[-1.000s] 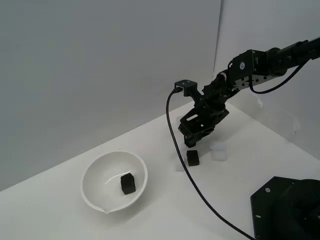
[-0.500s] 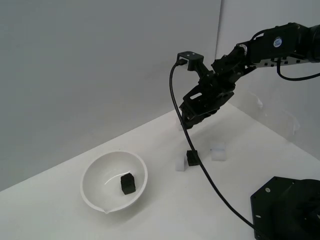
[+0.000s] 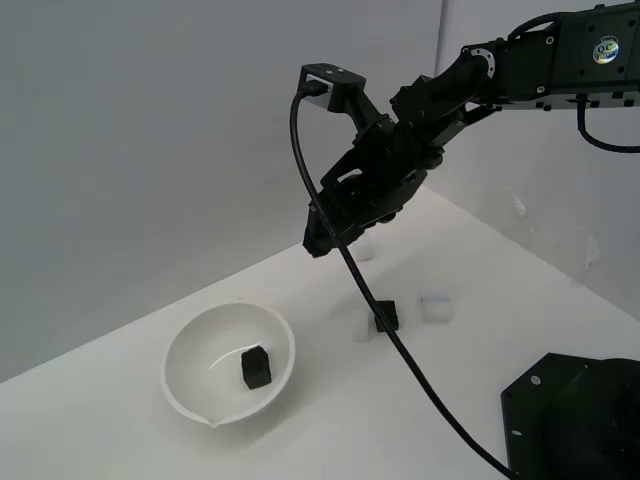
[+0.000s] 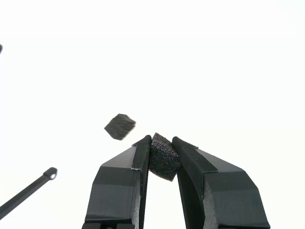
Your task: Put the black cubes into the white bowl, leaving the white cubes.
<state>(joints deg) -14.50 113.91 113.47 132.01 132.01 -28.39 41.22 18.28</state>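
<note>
Your gripper [image 4: 162,143] holds one black cube [image 4: 163,156] clamped between its fingers, as the wrist view shows. Since a second ago the arm has risen off the table and swung toward the exterior view's left; it now hangs between the white bowl [image 3: 185,385] and the remaining cubes. A second black cube [image 3: 256,367] lies in the bowl. A third black cube [image 3: 386,317] sits on the table between two white cubes [image 3: 434,306], unmoved.
</note>
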